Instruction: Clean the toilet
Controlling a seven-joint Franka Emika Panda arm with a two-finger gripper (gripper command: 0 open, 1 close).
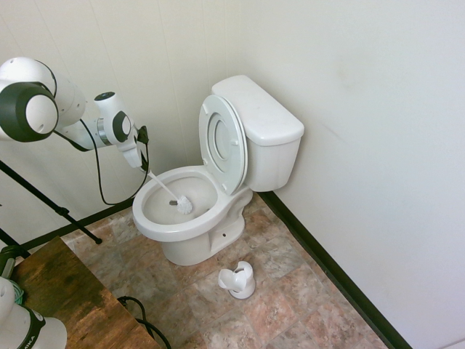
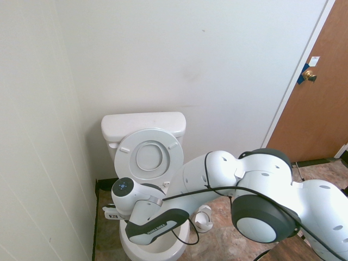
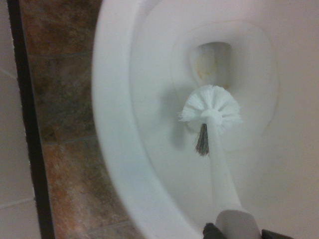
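The white toilet (image 1: 190, 231) stands in the corner with its ring seat and lid (image 1: 224, 142) raised against the tank (image 1: 260, 116). My gripper (image 1: 145, 166) hangs over the bowl's wall-side rim, shut on the handle of a white toilet brush (image 1: 166, 189). The handle slants down into the bowl, with the bristle head (image 1: 183, 206) low inside it. The wrist view shows the brush head (image 3: 212, 107) just in front of the drain opening and the bowl rim (image 3: 112, 124). In the second exterior view the arm covers most of the bowl; the tank (image 2: 144, 126) and raised lid (image 2: 149, 155) show.
A small white brush holder (image 1: 238, 280) stands on the tiled floor in front of the toilet, also seen as the holder (image 2: 202, 220). A wooden table (image 1: 65, 298) is at the near left. Walls close in behind and beside the toilet; a brown door (image 2: 321, 98) is to the right in the back wall.
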